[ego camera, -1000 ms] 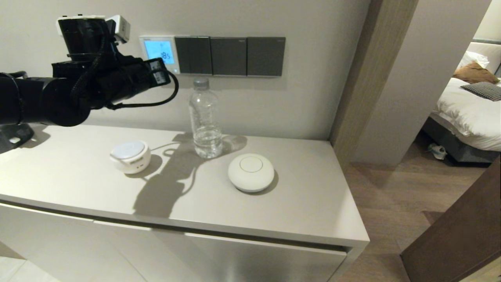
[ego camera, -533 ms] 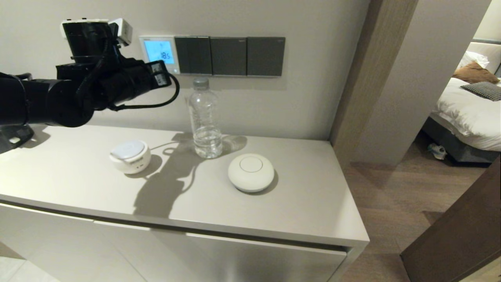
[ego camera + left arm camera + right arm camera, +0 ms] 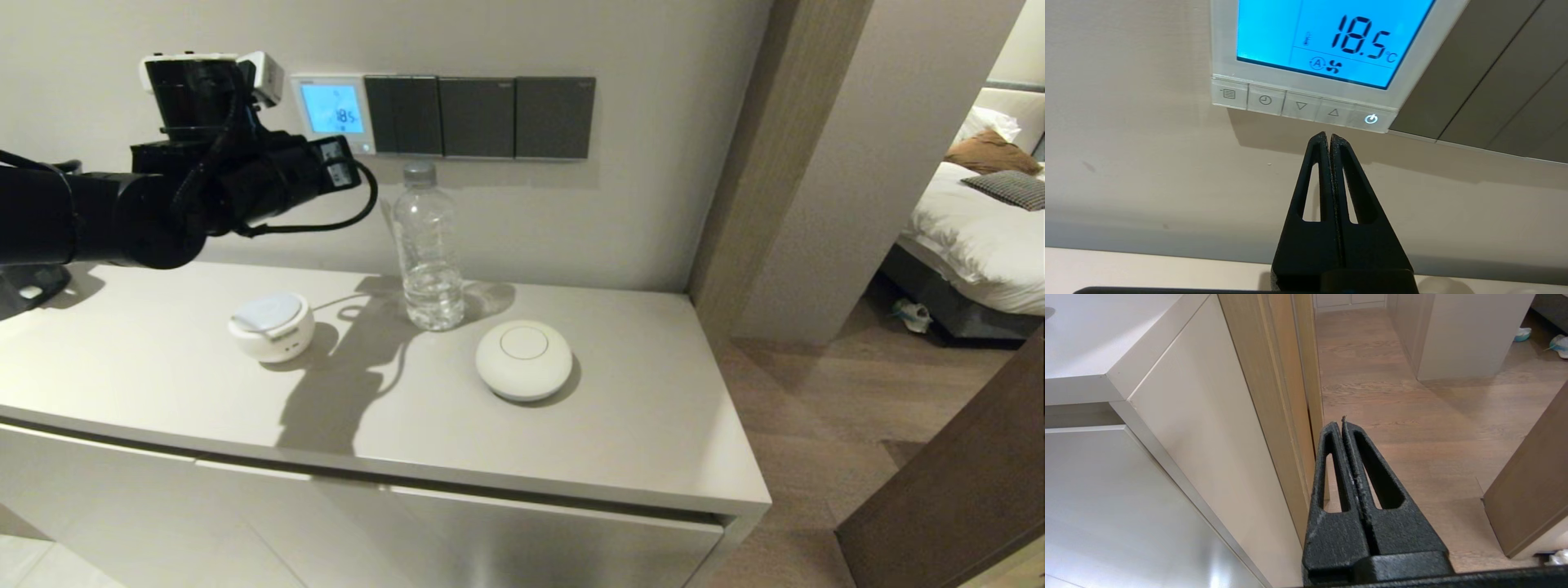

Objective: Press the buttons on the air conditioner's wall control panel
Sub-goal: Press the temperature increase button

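A long pale beige cabinet top [image 3: 620,425] runs below the wall, carrying a clear plastic water bottle [image 3: 426,245], a round white puck-shaped device [image 3: 523,359] and a smaller white round gadget with a pale lid [image 3: 271,327]. On the wall above, a row of dark grey rocker switch plates [image 3: 478,117] sits just beside the air conditioner's wall control panel [image 3: 332,112], a small white square plate whose screen is lit blue and reads 18.5 degrees. The black left arm reaches across from the left side, and the left gripper [image 3: 1329,136] has its two fingers pressed together into a single blunt point, holding nothing. In the left wrist view that point sits just below the buttons [image 3: 1300,107], a row of five tiny white keys along the plate's bottom edge, and lines up roughly under the up-arrow key; it does not appear to touch the plate. The step in hand looks like the aiming stage before a press. The next move would call for a small rise to bring the tip level with the chosen key, then a short, gentle push straight into the wall. The right gripper [image 3: 1340,424], its fingers likewise together and empty, hangs parked low beside the cabinet front, over the wooden floor [image 3: 1412,416].
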Controlling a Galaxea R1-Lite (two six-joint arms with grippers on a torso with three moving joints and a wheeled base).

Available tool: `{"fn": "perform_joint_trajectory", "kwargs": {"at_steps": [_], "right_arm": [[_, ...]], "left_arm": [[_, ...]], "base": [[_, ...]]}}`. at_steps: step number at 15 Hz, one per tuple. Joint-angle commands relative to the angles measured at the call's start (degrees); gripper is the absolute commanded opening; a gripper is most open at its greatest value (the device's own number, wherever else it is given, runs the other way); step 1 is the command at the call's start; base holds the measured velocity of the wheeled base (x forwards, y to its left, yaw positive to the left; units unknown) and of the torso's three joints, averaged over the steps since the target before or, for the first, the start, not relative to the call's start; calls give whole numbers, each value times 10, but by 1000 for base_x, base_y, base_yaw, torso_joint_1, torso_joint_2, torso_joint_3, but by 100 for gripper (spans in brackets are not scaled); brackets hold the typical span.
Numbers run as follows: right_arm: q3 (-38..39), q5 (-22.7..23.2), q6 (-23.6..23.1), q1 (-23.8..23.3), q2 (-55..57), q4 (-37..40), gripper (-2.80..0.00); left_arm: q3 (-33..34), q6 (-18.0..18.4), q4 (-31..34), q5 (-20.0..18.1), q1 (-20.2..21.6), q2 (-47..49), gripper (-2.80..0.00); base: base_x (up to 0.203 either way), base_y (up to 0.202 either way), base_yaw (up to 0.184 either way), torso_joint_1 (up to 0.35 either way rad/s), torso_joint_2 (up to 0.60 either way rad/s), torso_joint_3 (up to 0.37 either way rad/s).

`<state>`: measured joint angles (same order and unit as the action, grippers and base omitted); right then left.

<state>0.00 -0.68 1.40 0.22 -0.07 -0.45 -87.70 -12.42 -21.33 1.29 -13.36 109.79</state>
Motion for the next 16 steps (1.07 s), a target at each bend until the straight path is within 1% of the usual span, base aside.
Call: {"fn": "perform_joint_trajectory", "kwargs": {"at_steps": [1, 16], "right_arm": [[2, 0, 0, 0, -1, 0, -280], [2, 1, 0, 0, -1, 0, -280]], "left_arm": [[-2, -1, -1, 0, 0, 3, -280], [-28, -1, 1, 1, 2, 27, -280]], "base": [[0, 0, 0, 0, 0, 0], [0, 0, 0, 0, 0, 0]]}}
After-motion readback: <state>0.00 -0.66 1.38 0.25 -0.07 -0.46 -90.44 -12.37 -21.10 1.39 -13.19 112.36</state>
